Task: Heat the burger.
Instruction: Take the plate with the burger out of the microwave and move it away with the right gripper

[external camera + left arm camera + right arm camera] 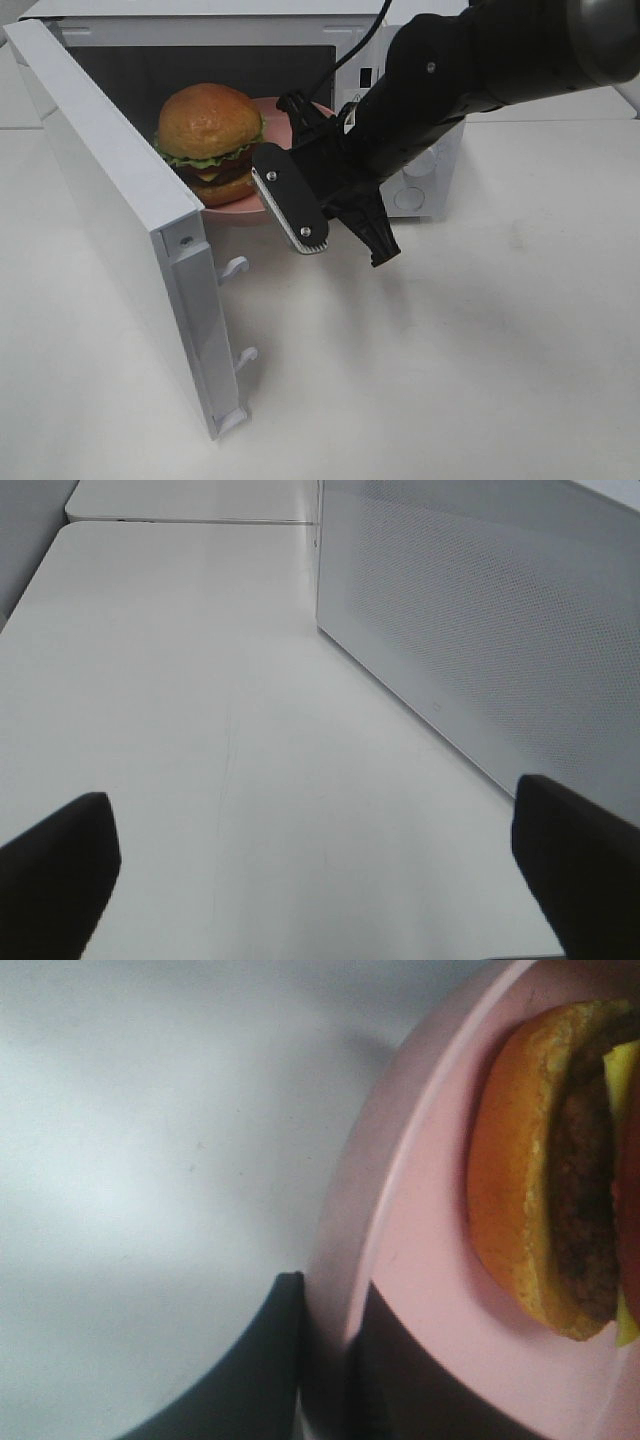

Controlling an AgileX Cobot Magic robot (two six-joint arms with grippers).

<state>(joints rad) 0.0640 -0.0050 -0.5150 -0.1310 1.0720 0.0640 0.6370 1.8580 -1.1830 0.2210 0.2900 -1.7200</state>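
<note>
The burger [208, 140], with a golden bun, lettuce, cheese and a dark patty, stands on a pink plate [286, 116] in the mouth of the open white microwave [420, 190]. My right arm [450, 70] reaches in from the right to the plate's near rim. In the right wrist view my right gripper [325, 1360] is shut on the plate's rim [420, 1220], one dark finger on each side, with the burger [520, 1170] close behind. My left gripper [320, 865] is open over bare table, nothing between its fingertips [60, 870].
The microwave door [110, 200] swings out to the left front, its latch hooks [233, 268] pointing to the right. In the left wrist view, the door's outer face [480, 630] stands beside the left gripper. A black cable [360, 45] runs over the microwave's top.
</note>
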